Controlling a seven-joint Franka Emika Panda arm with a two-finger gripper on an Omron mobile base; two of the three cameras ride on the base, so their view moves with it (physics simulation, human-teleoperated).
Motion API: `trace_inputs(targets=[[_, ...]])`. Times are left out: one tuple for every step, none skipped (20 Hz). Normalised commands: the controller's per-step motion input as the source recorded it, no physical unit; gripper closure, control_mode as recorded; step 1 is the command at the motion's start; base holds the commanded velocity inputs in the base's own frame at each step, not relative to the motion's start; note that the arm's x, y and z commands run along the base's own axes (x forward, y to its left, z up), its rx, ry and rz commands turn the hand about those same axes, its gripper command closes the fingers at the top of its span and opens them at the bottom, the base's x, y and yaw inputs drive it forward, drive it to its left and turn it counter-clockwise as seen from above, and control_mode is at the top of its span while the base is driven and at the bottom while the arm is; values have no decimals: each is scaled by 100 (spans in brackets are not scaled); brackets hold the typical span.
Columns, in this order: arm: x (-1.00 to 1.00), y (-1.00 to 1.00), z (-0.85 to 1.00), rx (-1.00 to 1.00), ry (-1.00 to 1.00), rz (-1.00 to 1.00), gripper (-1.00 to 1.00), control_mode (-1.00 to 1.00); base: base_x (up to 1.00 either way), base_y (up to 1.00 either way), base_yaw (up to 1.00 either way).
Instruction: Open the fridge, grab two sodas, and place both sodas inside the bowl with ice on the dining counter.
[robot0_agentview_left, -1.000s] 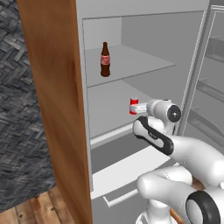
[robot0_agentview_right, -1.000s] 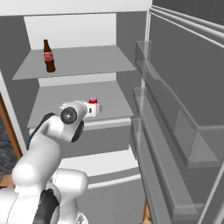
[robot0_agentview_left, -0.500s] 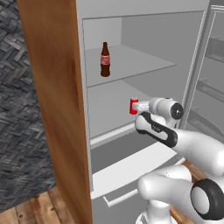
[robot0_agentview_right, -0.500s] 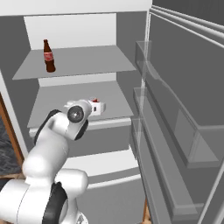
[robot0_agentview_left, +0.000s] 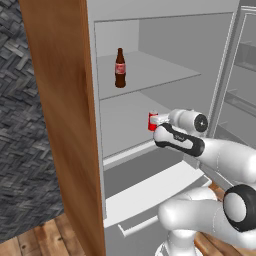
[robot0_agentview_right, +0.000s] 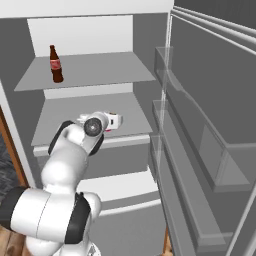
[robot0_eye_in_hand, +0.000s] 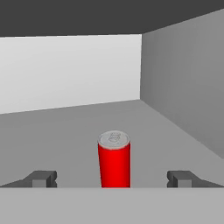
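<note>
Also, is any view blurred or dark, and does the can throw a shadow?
Hand view: sharp, evenly lit, red can casts no clear shadow. Left base view: soft, blocky edges around the bottle. Right base view: fridge interior flat grey, no glare.

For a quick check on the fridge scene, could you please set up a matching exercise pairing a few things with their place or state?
Things:
1. cola bottle
2. red can
3. fridge door
4. gripper

Places or states:
A. swung open
B. upright on the upper shelf
C. jaws wide apart, either side of the can
D. upright on the middle shelf

Pairs: 1-B, 2-D, 3-A, 4-C
</note>
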Motion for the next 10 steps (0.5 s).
trace_inputs(targets=[[22,0,-14,0,0,5,-100,-100,0,0,0],[20,0,-13,0,0,5,-100,-100,0,0,0],[18,0,-13,0,0,5,-100,-100,0,0,0],[16,0,-13,0,0,5,-100,-100,0,0,0],[16,0,-16,0,0,5,-100,-100,0,0,0],[18,0,-17,0,0,5,-100,-100,0,0,0],[19,0,-18,0,0,5,-100,-100,0,0,0],[19,0,-18,0,0,5,-100,-100,0,0,0],[18,0,-16,0,0,5,-100,-100,0,0,0],[18,0,-16,0,0,5,-100,-100,0,0,0]])
